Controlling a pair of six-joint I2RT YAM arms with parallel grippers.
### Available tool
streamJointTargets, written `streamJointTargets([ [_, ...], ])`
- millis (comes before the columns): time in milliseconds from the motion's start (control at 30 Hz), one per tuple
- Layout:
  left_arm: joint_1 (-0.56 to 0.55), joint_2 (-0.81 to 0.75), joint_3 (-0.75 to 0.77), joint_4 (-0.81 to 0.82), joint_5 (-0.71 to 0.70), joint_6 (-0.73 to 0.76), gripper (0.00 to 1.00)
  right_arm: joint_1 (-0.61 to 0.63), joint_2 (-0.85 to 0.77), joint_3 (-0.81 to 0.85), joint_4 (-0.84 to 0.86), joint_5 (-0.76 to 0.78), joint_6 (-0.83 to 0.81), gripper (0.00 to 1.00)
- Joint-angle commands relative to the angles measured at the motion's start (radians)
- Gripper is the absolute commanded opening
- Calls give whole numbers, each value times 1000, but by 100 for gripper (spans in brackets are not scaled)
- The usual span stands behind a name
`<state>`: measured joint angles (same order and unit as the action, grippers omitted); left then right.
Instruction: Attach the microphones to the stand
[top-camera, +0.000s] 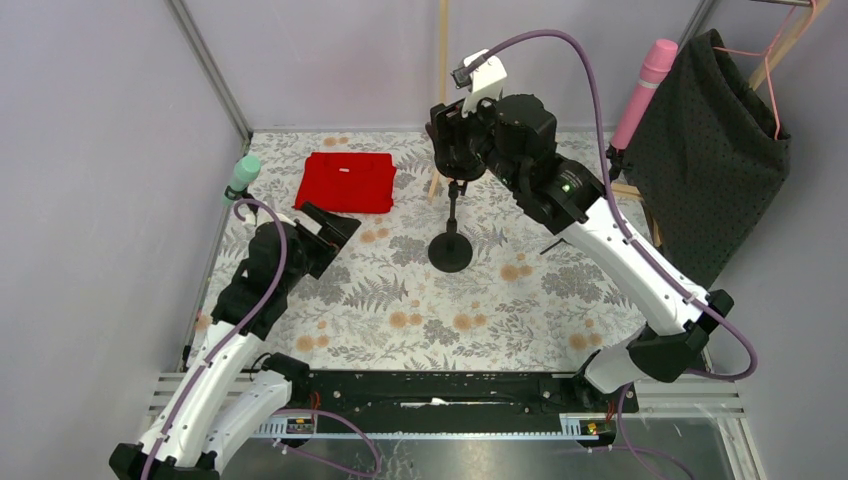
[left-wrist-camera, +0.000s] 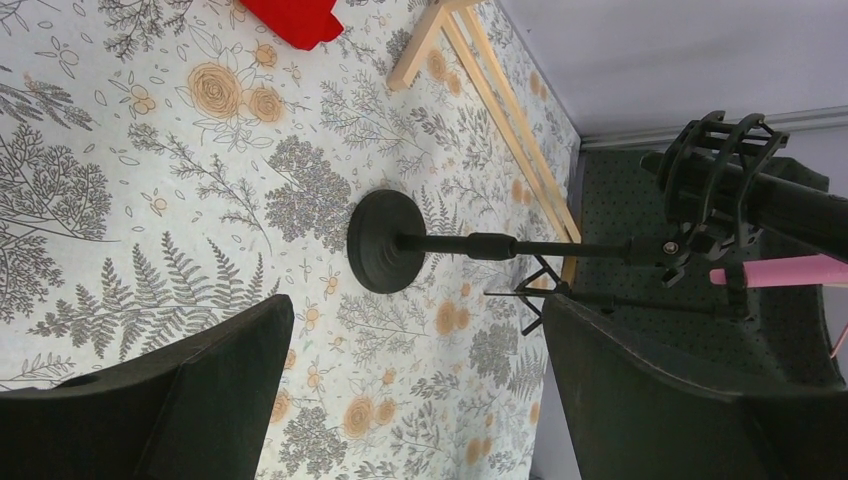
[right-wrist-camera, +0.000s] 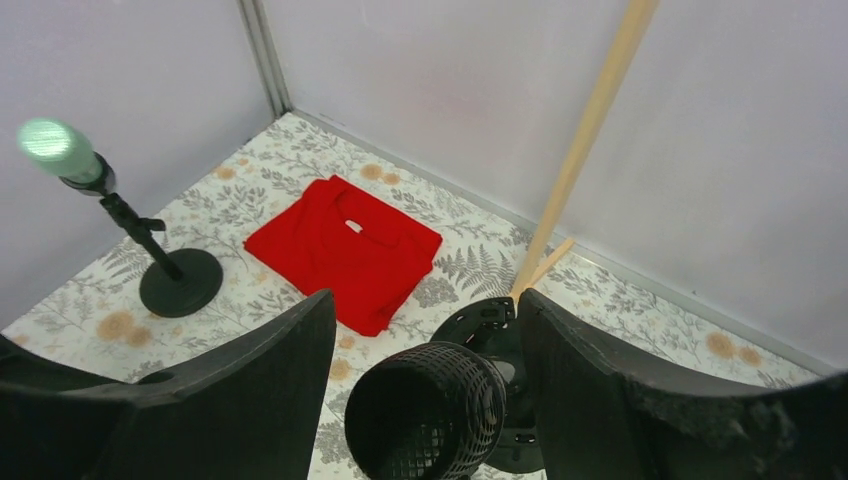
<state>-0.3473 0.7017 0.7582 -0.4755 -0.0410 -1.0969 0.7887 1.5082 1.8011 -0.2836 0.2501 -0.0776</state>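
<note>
Red cloth (top-camera: 346, 182) near stand (top-camera: 451, 250); wooden pole (top-camera: 441, 90) seemingly behind.

black microphone (right-wrist-camera: 425, 410) mesh-head up between right gripper (right-wrist-camera: 425, 300) fingers | mint green microphone (right-wrist-camera: 58, 150) on its stand (right-wrist-camera: 180, 280) — far left | red cloth (right-wrist-camera: 345, 250) lying between

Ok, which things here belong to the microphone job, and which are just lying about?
Part of the job:
- green microphone on its stand
- pink microphone
- black microphone, sitting in the middle stand

Just lying about:
- red cloth
- wooden frame
- dark spotted cloth hanging on the right
</note>
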Motion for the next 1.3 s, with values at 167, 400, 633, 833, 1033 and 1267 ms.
streamJointTargets([
  [167, 5, -10, 33, 47, -61, 149, 99, -5, -154, -79, 144, -128, 23, 75],
  [400, 5, -24, 86, -10, -202, 297, 99, -5, -365, -320, 319, -111, -12, 77],
  [633, 5, -44, 144, -72, -341, 442, 99, -5, -578, -511, 251, -29, -7, 86],
  [833, 5, -85, 143, -86, -415, 561, 99, -4, -759, -665, 177, 23, 65, 91],
  [1033, 6, -150, 135, -101, -411, 679, 99, -4, -882, -811, 58, 63, 169, 100],
  [1267, 5, -249, 78, -92, -373, 762, 99, -3, -999, -978, 9, 56, 261, 100],
])
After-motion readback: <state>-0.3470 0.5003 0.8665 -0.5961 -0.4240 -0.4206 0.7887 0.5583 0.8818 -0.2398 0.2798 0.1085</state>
